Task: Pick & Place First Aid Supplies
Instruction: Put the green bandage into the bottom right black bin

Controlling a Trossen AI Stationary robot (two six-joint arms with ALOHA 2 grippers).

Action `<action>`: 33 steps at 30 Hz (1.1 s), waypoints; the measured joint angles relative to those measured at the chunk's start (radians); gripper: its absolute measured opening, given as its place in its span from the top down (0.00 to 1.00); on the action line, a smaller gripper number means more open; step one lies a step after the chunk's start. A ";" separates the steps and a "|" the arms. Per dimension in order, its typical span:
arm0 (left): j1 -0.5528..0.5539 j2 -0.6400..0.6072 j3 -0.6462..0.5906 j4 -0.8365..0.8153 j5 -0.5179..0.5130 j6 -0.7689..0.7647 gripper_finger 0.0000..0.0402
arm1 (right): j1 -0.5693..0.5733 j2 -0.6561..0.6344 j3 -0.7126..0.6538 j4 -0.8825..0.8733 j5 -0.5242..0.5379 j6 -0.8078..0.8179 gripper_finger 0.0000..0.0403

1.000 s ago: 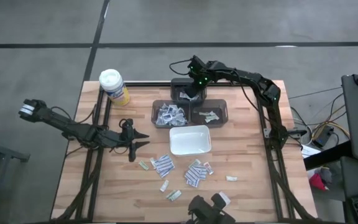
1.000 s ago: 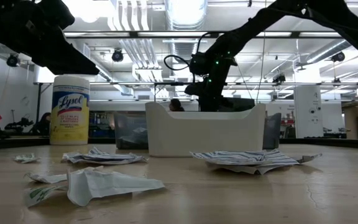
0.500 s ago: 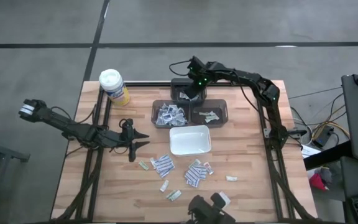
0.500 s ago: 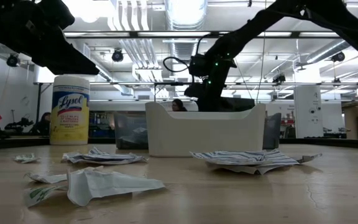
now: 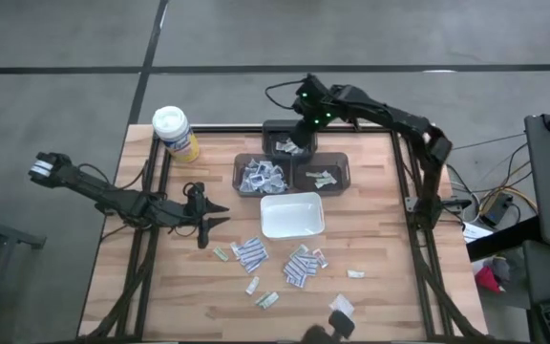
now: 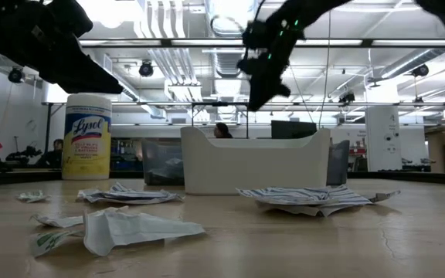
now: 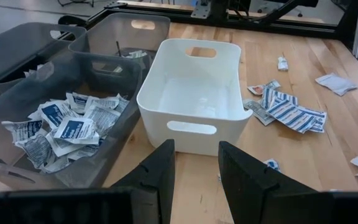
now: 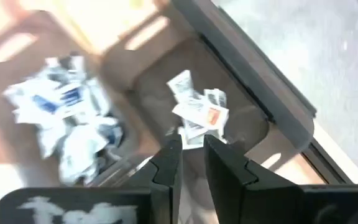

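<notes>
Loose first aid packets (image 5: 251, 253) lie flat on the wooden table near the white tray (image 5: 291, 215); they also show close up in the low view (image 6: 315, 197). More packets fill three dark bins: the left bin (image 5: 261, 175), the right bin (image 5: 321, 175) and the far bin (image 5: 289, 143). My right gripper (image 5: 304, 107) hangs open and empty above the far bin, whose packets (image 8: 194, 112) show past its fingers (image 8: 191, 155). In the low view the right gripper (image 6: 265, 66) is well above the bins. My left gripper (image 5: 213, 216) waits open left of the white tray (image 7: 194, 93).
A yellow canister with a white lid (image 5: 175, 132) stands at the table's far left corner. The three bins and the white tray take up the table's middle. Bare wood lies right of the tray (image 5: 380, 229) and along the near left (image 5: 160, 287).
My right gripper has risen out of the far bin, mostly in the last half second, and shifted slightly toward the far edge. It now hangs well above the bin. The packets and my left arm have stayed where they were.
</notes>
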State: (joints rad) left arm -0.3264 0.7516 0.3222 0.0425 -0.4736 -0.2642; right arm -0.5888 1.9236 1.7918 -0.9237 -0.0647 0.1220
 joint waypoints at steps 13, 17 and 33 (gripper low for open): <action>0.000 0.000 0.000 -0.001 0.000 0.004 0.71 | 0.236 -0.363 -0.142 -0.068 0.012 -0.009 0.87; 0.000 0.000 0.000 -0.002 0.000 0.002 0.71 | 0.338 -0.467 -0.244 -0.065 0.015 0.046 0.88; 0.000 0.000 0.000 0.002 0.001 -0.025 0.71 | 0.771 -0.744 -0.666 -0.029 0.012 0.385 0.91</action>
State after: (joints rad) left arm -0.3264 0.7515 0.3222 0.0441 -0.4728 -0.2890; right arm 0.1822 1.1794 1.1261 -0.9531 -0.0525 0.5070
